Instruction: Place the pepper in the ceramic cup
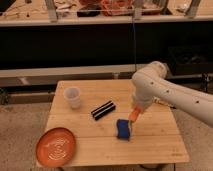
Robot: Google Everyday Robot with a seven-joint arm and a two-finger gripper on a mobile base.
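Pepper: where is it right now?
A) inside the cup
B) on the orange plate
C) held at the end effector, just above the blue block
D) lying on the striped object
C: the pepper hangs from the end effector at the arm's tip, just above the upper right of the blue block and well to the right of the cup.

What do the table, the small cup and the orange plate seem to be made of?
The table: light wood, matte, visible plank lines. The cup: pale, slightly translucent, so perhaps plastic or thin ceramic. The plate: orange, smooth with faint sheen, probably plastic. The gripper hangs by the blue block, the pepper at its tip.
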